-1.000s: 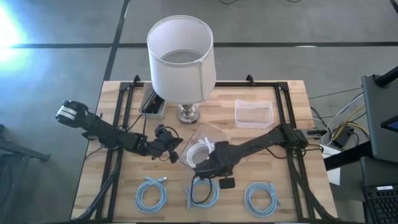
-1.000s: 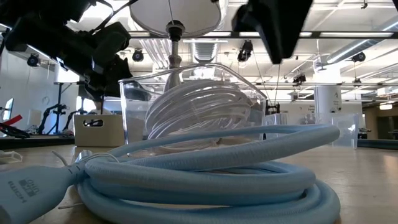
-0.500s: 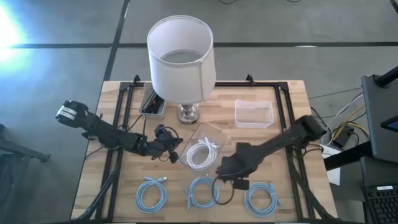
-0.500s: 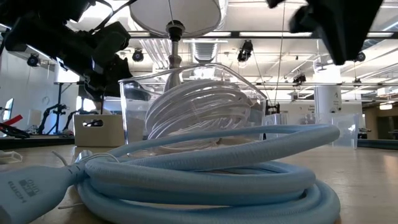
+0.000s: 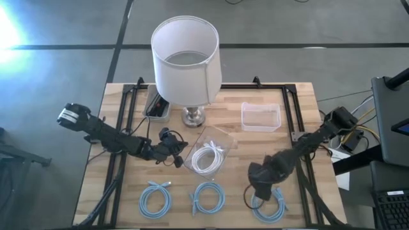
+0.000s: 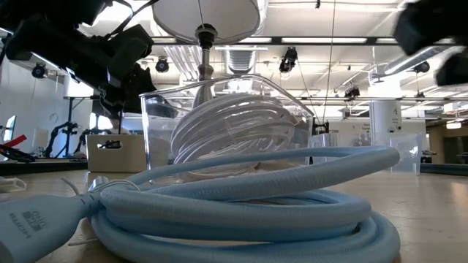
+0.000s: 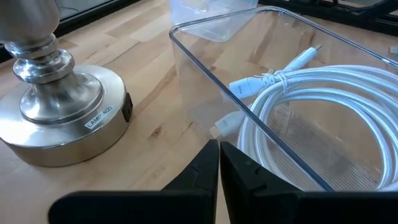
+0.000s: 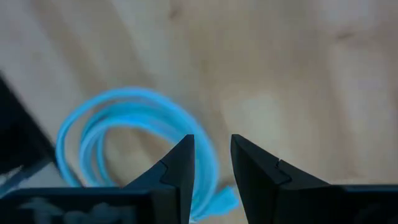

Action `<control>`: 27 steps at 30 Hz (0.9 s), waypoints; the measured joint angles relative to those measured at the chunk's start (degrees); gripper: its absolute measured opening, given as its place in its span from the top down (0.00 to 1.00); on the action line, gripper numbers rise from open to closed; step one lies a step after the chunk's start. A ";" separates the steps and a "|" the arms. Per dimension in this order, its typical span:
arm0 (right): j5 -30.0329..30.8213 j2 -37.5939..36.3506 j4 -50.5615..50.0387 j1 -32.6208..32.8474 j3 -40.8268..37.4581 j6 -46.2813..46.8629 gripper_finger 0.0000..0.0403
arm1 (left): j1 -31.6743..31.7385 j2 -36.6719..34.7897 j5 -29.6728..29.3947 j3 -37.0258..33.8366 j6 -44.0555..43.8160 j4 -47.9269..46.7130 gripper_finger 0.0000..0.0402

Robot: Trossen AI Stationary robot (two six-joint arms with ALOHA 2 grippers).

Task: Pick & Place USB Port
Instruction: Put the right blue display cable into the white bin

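A clear container with a coiled white cable stands mid-table, in front of the lamp. Three coiled light-blue cables lie along the near edge: left, middle, right. My left gripper is shut, its tips right at the container's left wall. My right gripper hangs open over the right blue cable, pointing down and clear of it. In the low view the middle blue cable fills the foreground. My left gripper's shut fingertips stand against the outside of the clear container's left wall, coming in nearly level from the table's left. Whether they touch the wall I cannot tell. Nothing shows between the fingers.
A white-shaded lamp stands on its metal base at the back middle. An empty clear tray sits back right and a small box back left. A black frame runs around the tabletop.
My right gripper has swept from over the clear container and the middle blue cable toward the table's right and near edge, sinking a little and rolling about its own line. It now hangs over the right blue cable. The cables and the container have stayed where they were.
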 joint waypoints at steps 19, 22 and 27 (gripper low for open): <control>-2.10 2.00 14.12 8.42 -10.82 0.12 0.71 | 0.00 0.00 0.29 -0.02 -0.09 -0.48 0.95; -2.05 2.00 14.92 8.69 -11.49 -1.00 0.71 | 0.00 0.00 0.31 -0.02 -0.14 -0.47 0.95; 4.42 2.20 15.34 8.98 -12.40 -5.59 0.73 | 0.00 0.00 0.39 -0.09 -0.86 -0.48 0.95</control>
